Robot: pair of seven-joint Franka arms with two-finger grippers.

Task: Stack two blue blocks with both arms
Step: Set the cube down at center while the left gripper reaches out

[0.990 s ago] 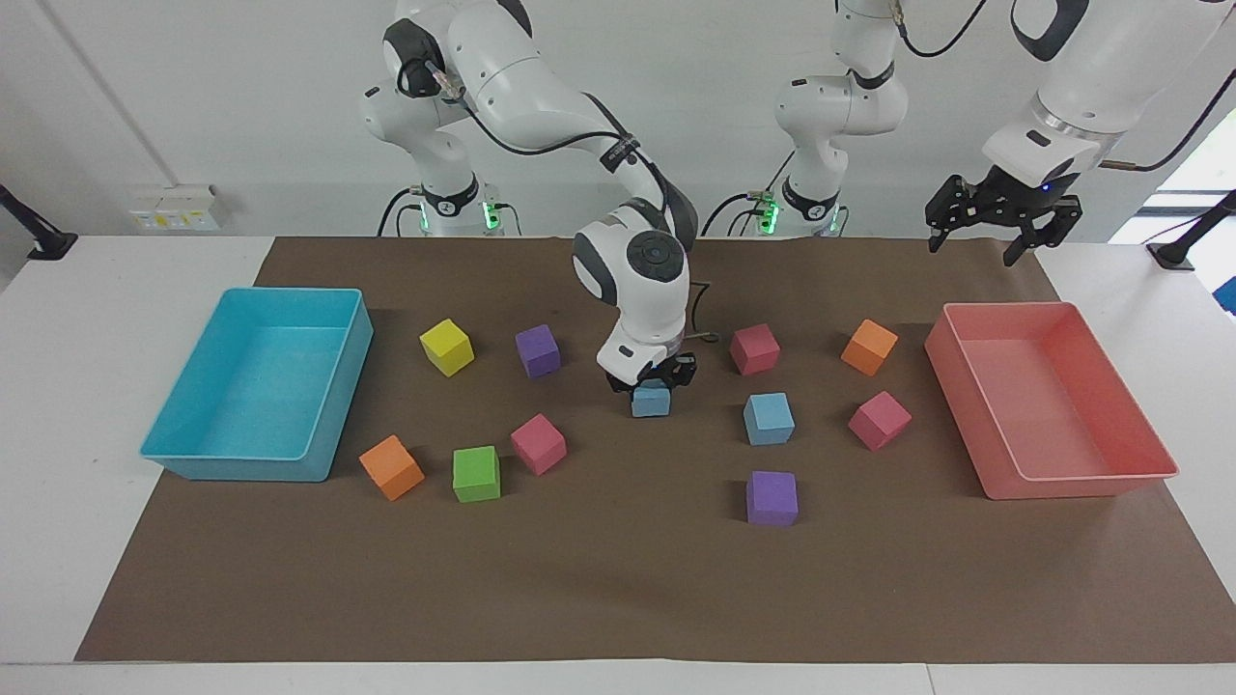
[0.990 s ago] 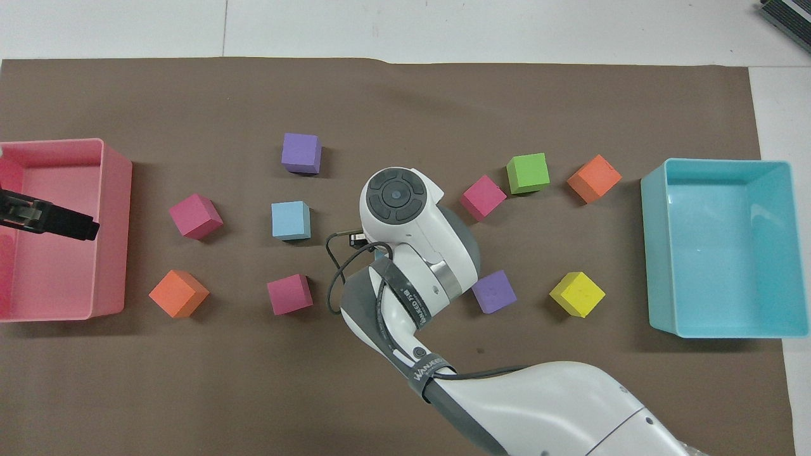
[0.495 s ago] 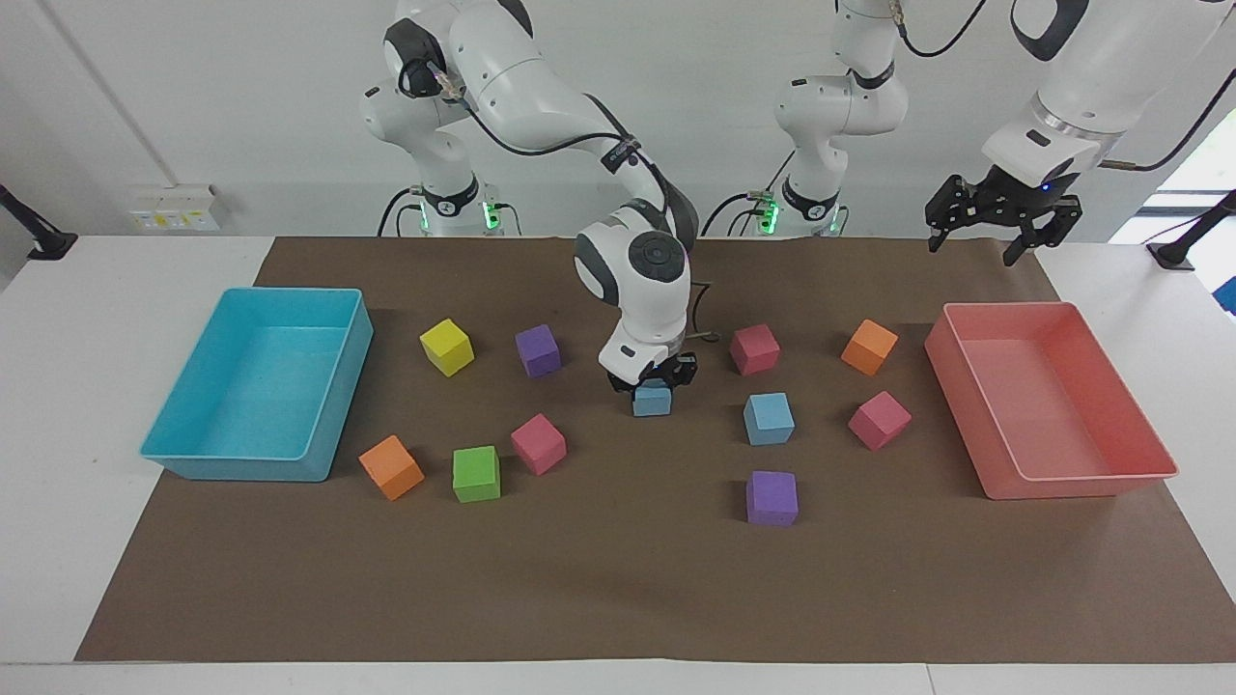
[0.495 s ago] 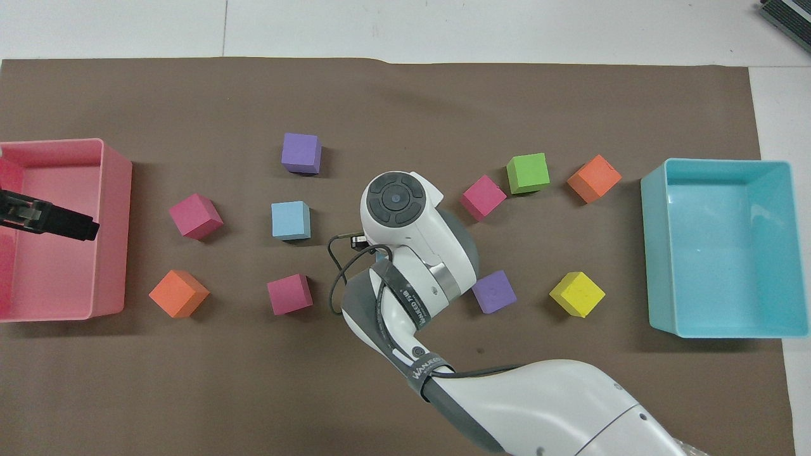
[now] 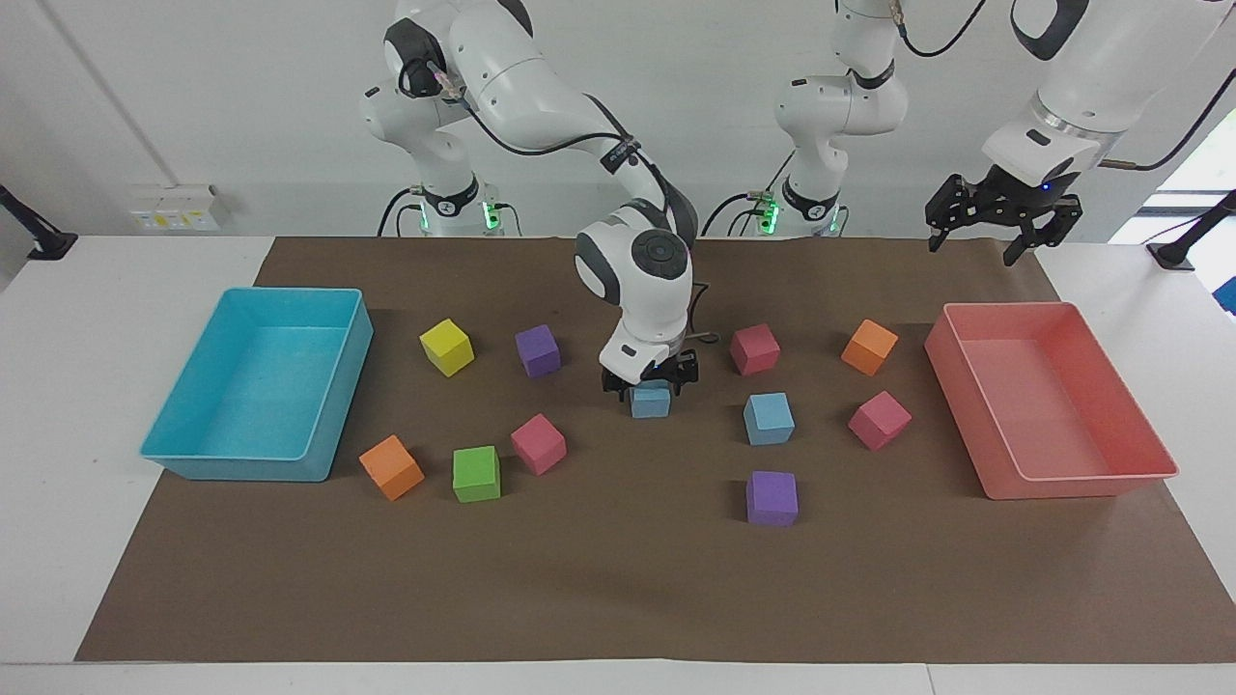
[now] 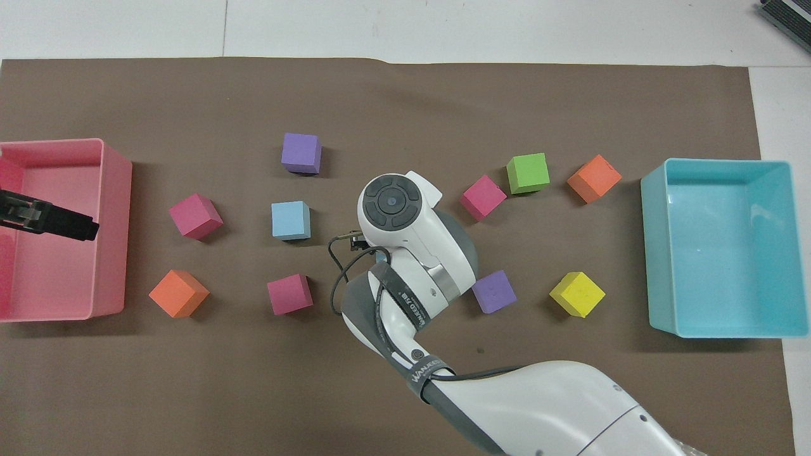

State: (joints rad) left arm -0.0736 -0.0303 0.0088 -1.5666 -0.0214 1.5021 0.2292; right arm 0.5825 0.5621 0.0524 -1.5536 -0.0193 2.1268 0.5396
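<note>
My right gripper (image 5: 650, 384) is low over the middle of the brown mat, open around one blue block (image 5: 651, 403). That block sits on the mat. In the overhead view the right wrist hides it except for a blue sliver (image 6: 380, 256). The second blue block (image 5: 769, 418) lies on the mat beside it, toward the left arm's end, and shows clearly in the overhead view (image 6: 291, 220). My left gripper (image 5: 975, 245) waits open and empty, raised over the pink tray's end nearest the robots; it also shows in the overhead view (image 6: 82, 227).
The pink tray (image 5: 1081, 485) stands at the left arm's end, a turquoise tray (image 5: 338, 381) at the right arm's end. Purple cubes (image 5: 772, 498) (image 5: 538, 349), magenta cubes (image 5: 754, 348) (image 5: 880, 420) (image 5: 538, 443), orange, green and yellow cubes lie scattered around the blue blocks.
The right gripper has opened wider around the blue block, which stays in about the same spot. The left arm has not moved.
</note>
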